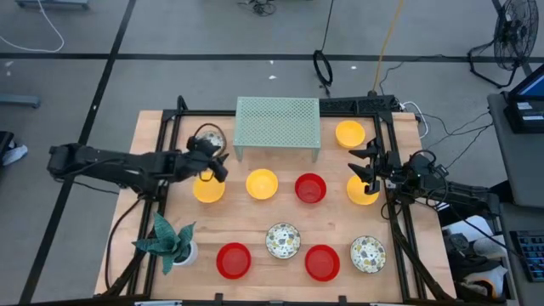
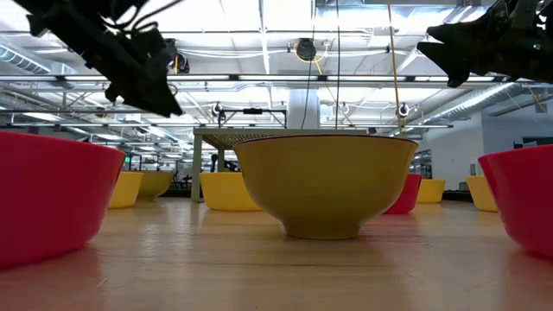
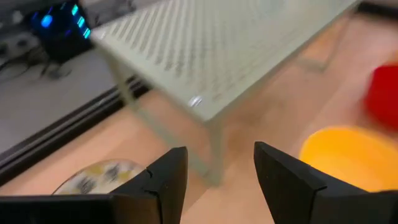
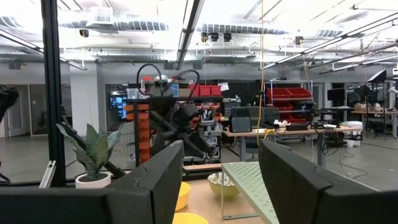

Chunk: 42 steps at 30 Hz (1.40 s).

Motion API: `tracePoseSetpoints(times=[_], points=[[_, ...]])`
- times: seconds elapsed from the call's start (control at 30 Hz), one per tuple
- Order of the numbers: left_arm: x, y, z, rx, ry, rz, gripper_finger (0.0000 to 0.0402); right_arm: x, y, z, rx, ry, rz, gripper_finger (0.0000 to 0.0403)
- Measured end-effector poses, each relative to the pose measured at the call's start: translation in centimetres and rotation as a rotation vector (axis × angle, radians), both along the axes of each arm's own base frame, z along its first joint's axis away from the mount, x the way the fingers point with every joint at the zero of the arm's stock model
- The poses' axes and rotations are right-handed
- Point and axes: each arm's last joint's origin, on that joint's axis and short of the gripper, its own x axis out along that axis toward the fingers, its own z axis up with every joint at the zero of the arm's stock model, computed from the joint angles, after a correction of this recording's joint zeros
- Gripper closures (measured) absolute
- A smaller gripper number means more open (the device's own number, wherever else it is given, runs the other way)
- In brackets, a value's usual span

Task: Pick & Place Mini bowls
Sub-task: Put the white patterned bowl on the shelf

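A: While both arms hover empty, which step?

B: Reach. Left gripper [image 1: 216,164], jaws parted, holds nothing; small round yellow bowl [image 1: 208,188] just below. Right gripper [image 1: 367,161] likewise agape.

A: Next?

B: Probably descend, straddle rim.

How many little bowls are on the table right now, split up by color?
Yellow bowls: 4, for example one in the middle row
Red bowls: 3, for example one in the middle row
Speckled white bowls: 3, for example one in the front row
Total: 10 bowls
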Motion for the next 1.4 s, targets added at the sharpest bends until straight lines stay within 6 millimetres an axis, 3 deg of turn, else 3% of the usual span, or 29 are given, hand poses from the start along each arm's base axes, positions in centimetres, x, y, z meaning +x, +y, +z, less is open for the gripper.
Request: tracePoseSetpoints(times=[0.17,0.43,0.87,1.27,1.4], points=[[0.1,1.3,-0.4,-0.074,0.126,0.069,0.0213,0.0,0.0,0.0,0.0,0.0,0.0,0.0206],[0.5,2.8,-2.8,-0.253,0.266,0.073,0.0213,0.0,0.0,0.0,0.0,0.0,0.0,0.0206],[1.2,4.8,-5.4,-0.197,0.407,0.218,0.0213,0.0,0.0,0.0,0.0,0.0,0.0,0.0206],[1.9,6.0,-7.4,-0.21,0.466,0.246,0.0214,0.0,0.0,0.0,0.0,0.0,0.0,0.0206],[2.2,6.0,-7.5,-0.266,0.433,0.207,0.0245,0.0,0.0,0.0,0.0,0.0,0.0,0.0206]])
